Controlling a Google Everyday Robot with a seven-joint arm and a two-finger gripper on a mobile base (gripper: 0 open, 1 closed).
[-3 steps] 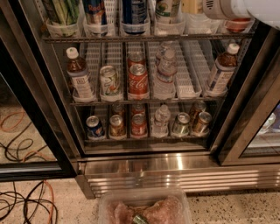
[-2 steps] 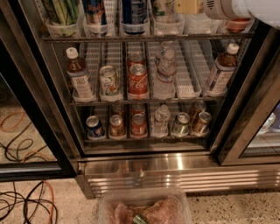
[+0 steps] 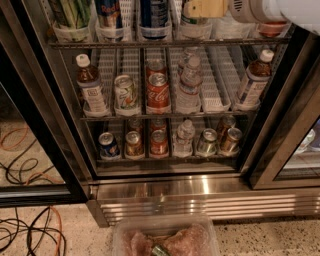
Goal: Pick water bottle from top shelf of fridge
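Note:
The fridge [image 3: 45,125] stands open in front of me, with a black frame and a steel base. The top shelf [image 3: 165,44] runs along the upper edge of the view. My gripper [image 3: 205,8], cream-coloured on a white arm [image 3: 280,11], reaches in from the top right, just above the right half of that shelf. Below it the pale clear lower part of the water bottle [image 3: 225,29] shows. The bottle's upper part is hidden by the gripper and the frame edge. I cannot tell whether they touch.
The top shelf also holds a green-striped cup [image 3: 72,17], a Red Bull can [image 3: 110,15] and a blue can [image 3: 154,15]. Two lower racks hold cans and small bottles. A plastic tub [image 3: 165,237] sits on the floor in front. Cables [image 3: 25,225] lie at the left.

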